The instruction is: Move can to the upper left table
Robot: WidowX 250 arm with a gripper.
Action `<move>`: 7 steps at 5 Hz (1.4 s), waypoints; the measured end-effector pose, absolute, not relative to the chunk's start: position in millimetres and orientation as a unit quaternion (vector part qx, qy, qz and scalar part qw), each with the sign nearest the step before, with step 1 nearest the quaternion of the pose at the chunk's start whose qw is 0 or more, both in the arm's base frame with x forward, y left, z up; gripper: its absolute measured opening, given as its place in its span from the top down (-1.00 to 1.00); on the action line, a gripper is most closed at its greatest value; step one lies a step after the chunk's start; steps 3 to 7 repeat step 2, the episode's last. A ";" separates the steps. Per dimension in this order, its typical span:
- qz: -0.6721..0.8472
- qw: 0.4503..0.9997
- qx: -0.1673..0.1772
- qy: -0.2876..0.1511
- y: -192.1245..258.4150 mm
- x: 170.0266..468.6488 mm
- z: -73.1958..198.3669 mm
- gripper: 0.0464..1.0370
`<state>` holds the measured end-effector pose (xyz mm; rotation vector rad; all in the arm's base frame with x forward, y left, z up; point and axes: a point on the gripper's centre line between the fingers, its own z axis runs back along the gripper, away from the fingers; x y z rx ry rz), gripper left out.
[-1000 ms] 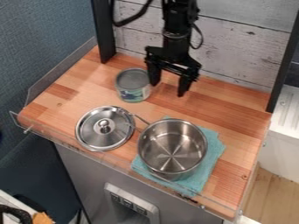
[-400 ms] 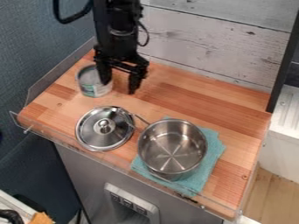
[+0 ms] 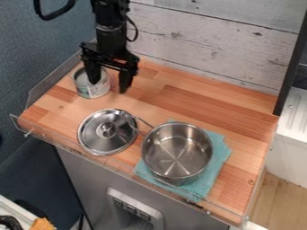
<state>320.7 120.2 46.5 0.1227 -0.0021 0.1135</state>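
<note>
The black gripper (image 3: 108,84) hangs over the back left of the wooden table, open, its two fingers well apart. The can (image 3: 92,92), grey with a pale label, stands upright near the table's left edge. One finger overlaps the can's top and right part; whether it is inside the can or in front of it, I cannot tell. The other finger is to the can's right, over bare wood.
A round metal lid with a knob (image 3: 108,131) lies at the front left of the table. A steel pot (image 3: 177,152) stands on a teal cloth (image 3: 219,155) at the front. A clear guard (image 3: 45,87) edges the left side.
Gripper and can have both moved left across the table, mostly between the two earlier frames, then slightly further. The lid, pot and cloth have stayed put.
</note>
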 end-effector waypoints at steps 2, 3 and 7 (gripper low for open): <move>-0.037 0.997 0.054 -0.042 84.3 324.2 91.9 -0.93; -0.037 0.997 0.054 -0.042 84.3 324.2 91.9 -0.93; -0.037 0.997 0.054 -0.042 84.3 324.2 91.9 -0.93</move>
